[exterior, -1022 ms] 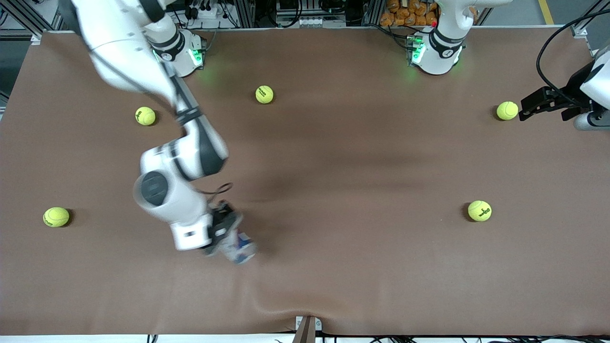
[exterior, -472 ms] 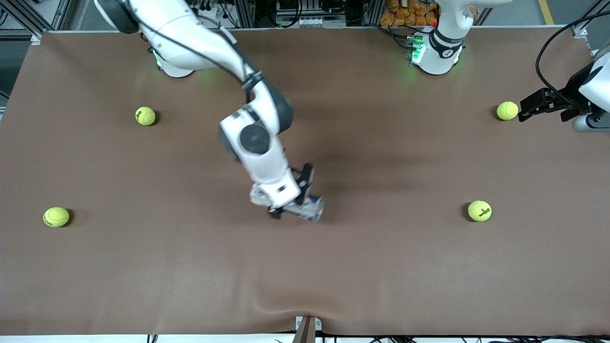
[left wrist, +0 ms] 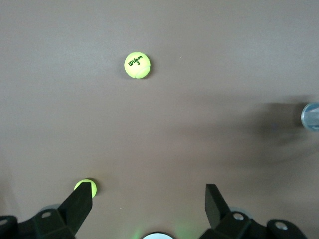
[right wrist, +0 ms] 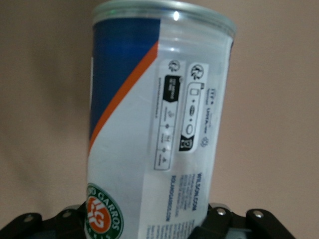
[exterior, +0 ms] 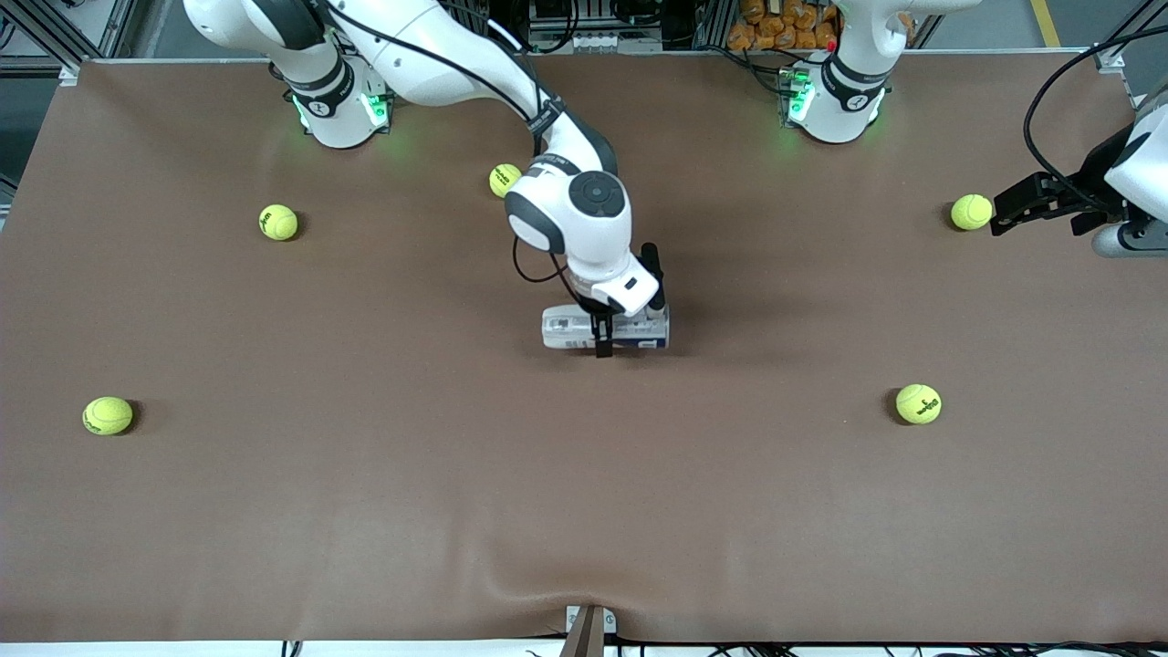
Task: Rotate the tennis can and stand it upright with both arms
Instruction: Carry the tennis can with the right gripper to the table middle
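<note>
Tennis can point(exterior: 604, 329) lies sideways, clenched mid-length in our right gripper point(exterior: 602, 336) over mid-table; left gripper point(left wrist: 147, 204) waits released near a ball point(exterior: 971, 212), well apart.

**Two white arms, black grippers**

Both arms are glossy white with dark grey joint bands. The right arm point(exterior: 566, 214) shows a round grey cap on its wrist and a thin black cable running along its shell. Green lights glow at each base. The left gripper point(left wrist: 147, 204) has black wedge-shaped fingers with small silver screws; black cable loops above the left arm point(exterior: 1127, 182).
</note>
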Controlling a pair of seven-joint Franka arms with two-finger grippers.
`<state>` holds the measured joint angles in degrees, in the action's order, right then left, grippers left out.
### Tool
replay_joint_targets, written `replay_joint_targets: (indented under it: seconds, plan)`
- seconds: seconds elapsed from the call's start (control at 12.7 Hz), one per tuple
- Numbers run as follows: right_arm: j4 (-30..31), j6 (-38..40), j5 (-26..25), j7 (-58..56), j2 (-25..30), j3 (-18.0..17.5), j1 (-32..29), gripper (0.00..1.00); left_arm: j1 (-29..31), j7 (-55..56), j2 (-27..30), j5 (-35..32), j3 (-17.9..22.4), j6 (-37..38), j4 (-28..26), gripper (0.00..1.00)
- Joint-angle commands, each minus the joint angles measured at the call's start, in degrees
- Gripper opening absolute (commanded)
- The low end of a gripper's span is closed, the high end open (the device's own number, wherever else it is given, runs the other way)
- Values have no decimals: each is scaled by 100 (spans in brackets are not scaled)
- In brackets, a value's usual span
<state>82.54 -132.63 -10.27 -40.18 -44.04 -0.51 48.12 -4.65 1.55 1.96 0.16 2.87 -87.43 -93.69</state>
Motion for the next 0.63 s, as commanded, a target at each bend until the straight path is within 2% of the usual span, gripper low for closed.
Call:
replay_joint_targets:
  seconds: [0.0, 0.16, 0.24, 0.31, 0.39, 0.55]
  plan:
    - [86, -201, -168, -68, -122, 60, -14, 67, 26, 38, -29, 89, -6, 42, 44, 100]
    - [95, -596, -177, -16, -333, 60, 91, 67, 26, 29, -37, 89, -6, 33, 44, 100]
    - [87, -624, -186, -16, -403, 69, 162, 72, 26, 38, -46, 98, -6, 24, 44, 100]
    - [86, -624, -203, -16, -421, 69, 180, 83, 26, 29, -46, 98, -6, 24, 44, 100]
    - [86, -624, -255, -16, -430, 69, 180, 100, 26, 29, -46, 98, 3, 24, 44, 100]
    - [78, -572, -309, -16, -387, 69, 180, 100, 35, 21, -46, 98, 12, 24, 44, 100]
